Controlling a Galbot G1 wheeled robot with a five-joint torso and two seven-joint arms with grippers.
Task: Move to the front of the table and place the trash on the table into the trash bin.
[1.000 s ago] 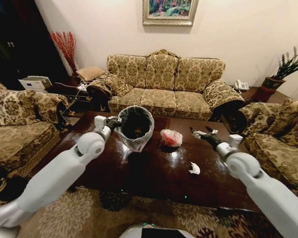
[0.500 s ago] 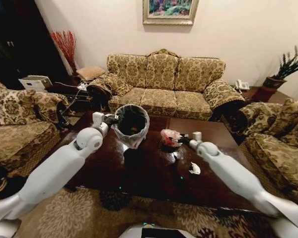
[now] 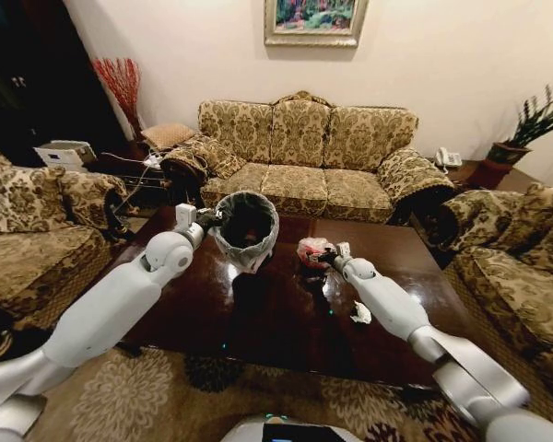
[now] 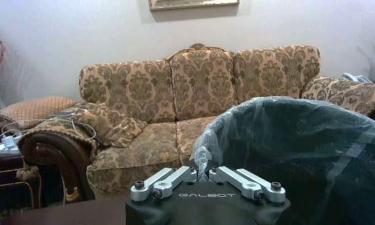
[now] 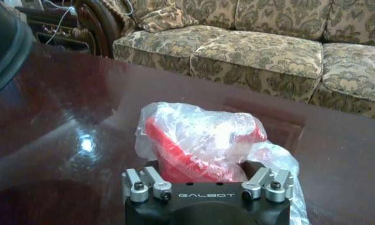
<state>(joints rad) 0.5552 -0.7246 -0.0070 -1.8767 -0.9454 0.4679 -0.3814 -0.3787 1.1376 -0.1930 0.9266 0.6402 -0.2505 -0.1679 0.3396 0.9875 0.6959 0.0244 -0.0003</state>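
Note:
My left gripper [image 3: 208,220] is shut on the liner rim of the black trash bin [image 3: 247,226], holding it tilted just above the dark table [image 3: 276,331]. The left wrist view shows that gripper [image 4: 202,171] pinching the translucent liner of the bin [image 4: 300,154]. My right gripper [image 3: 321,257] reaches over the table to the red-and-white plastic bag bundle [image 3: 311,247]. In the right wrist view the right gripper [image 5: 206,180] stands open, with the bag bundle [image 5: 197,140] between its fingers [image 5: 146,185]. A white paper scrap [image 3: 360,313] lies nearer the front right.
A patterned sofa [image 3: 304,152] stands behind the table, with armchairs at the left [image 3: 37,239] and right [image 3: 516,258]. A potted plant [image 3: 521,138] and a phone [image 3: 447,158] sit on a side table at the back right. A rug [image 3: 166,396] lies in front.
My right arm has swung in from the right, bringing its gripper up to the bag bundle. My left gripper has shifted the bin a little.

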